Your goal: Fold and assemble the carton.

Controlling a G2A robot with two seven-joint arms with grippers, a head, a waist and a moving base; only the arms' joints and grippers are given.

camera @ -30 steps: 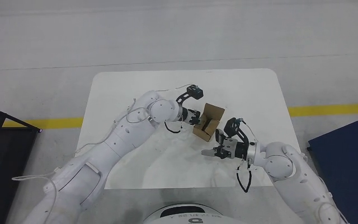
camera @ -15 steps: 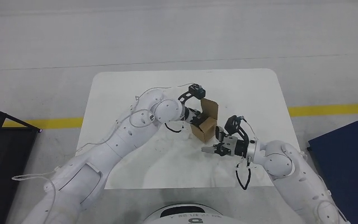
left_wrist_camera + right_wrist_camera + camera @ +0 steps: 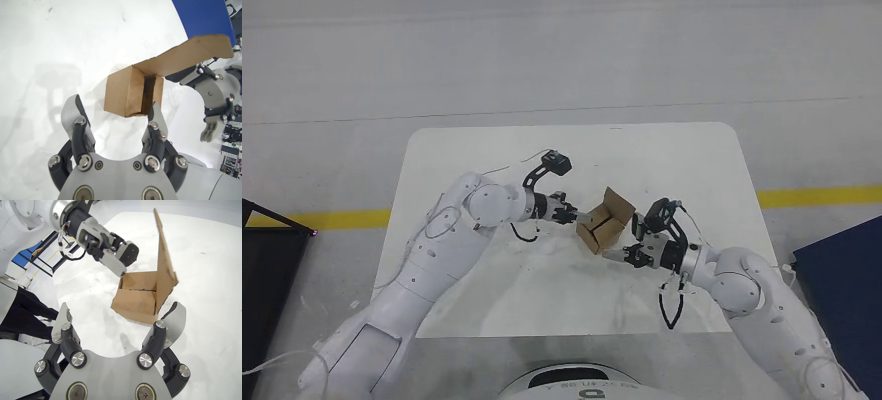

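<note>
The left gripper, fingers spread and holding nothing, is shown drawn back from the carton, against which it was set half a second before. One fingertip is seen at the carton's open edge, though contact cannot be judged. The carton is set on the white table between the two grippers, with one long flap raised. The right gripper, likewise spread and empty, has been brought nearer, one finger just beside the carton's corner.
</note>
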